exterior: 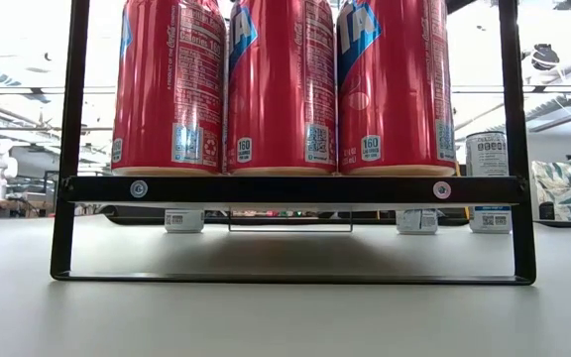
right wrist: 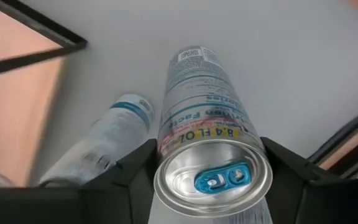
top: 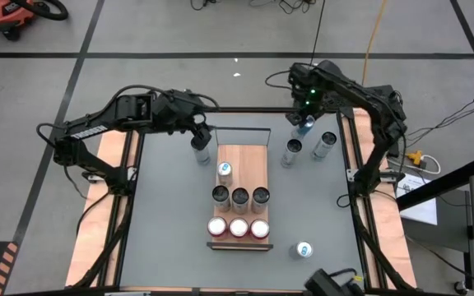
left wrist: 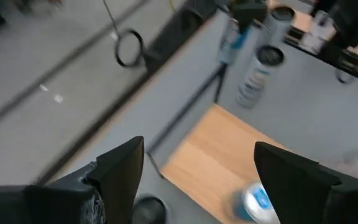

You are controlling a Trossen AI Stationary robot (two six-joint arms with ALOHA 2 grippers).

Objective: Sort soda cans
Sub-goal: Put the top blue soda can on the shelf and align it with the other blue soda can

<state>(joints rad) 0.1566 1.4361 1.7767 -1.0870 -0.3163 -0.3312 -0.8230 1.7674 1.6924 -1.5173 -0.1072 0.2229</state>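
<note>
Red cans (top: pixel 238 228) line the wooden tray's (top: pixel 252 163) near edge, dark-topped cans (top: pixel 240 197) behind; open grey counter (top: pixel 171 222) flanks it. Farther back, the left gripper (top: pixel 202 138) hangs wide. Right gripper (right wrist: pixel 210 177) closes around a blue-tabbed can (right wrist: pixel 207 134) reading "8.4 FL OZ".

- A wooden board (top: pixel 241 164) lies mid-table inside a frame (top: pixel 239 245)
- On the board: a front row of three cans (top: pixel 239 228), a second row of three (top: pixel 240 196) behind it, one single can (top: pixel 225 171) farther back on the left
- Left of the board's back end stands a can (top: pixel 202 151)
- Right of the board stand two cans (top: pixel 293 151), (top: pixel 325 145), with another (top: pixel 304 125) just behind them
- One can (top: pixel 303 250) stands alone at the front right
</note>
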